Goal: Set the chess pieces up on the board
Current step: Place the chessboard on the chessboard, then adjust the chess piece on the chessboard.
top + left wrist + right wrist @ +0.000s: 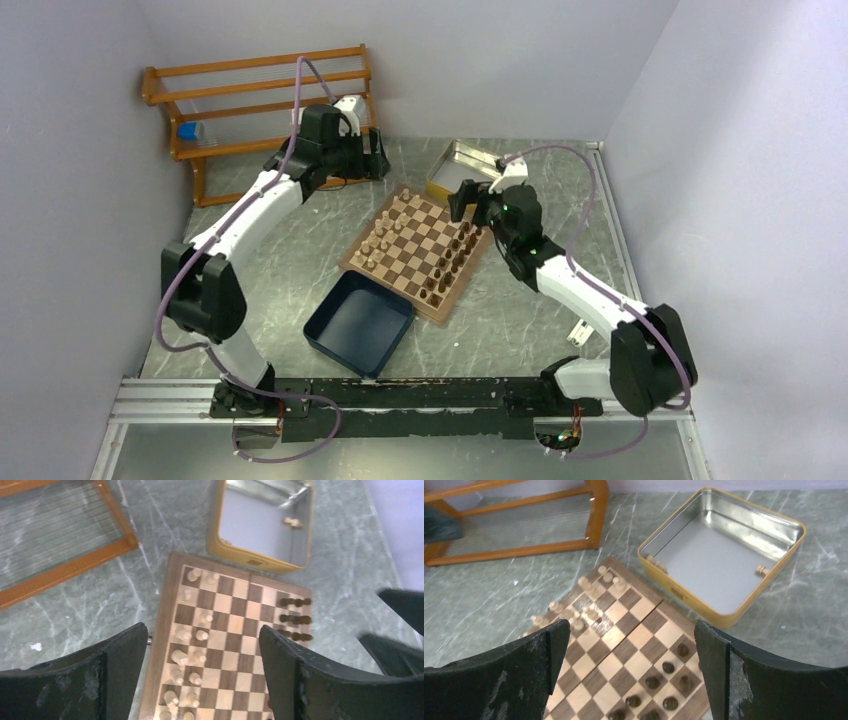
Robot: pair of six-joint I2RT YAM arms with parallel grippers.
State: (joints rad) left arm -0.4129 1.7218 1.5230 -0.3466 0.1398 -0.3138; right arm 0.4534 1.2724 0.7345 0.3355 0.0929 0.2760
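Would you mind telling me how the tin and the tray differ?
The tin is shiny metal with a yellow outside; the tray is navy. The tin sits beyond the board's far side, the tray at its near edge. The tin holds light pieces; the tray shows none. Both are square and open-topped.

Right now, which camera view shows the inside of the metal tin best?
The right wrist view: the whole metal tin is in frame, with light chess pieces visible on its floor. The left wrist view cuts off its far side and shows one piece. The top external view shows it small, partly behind the right arm.
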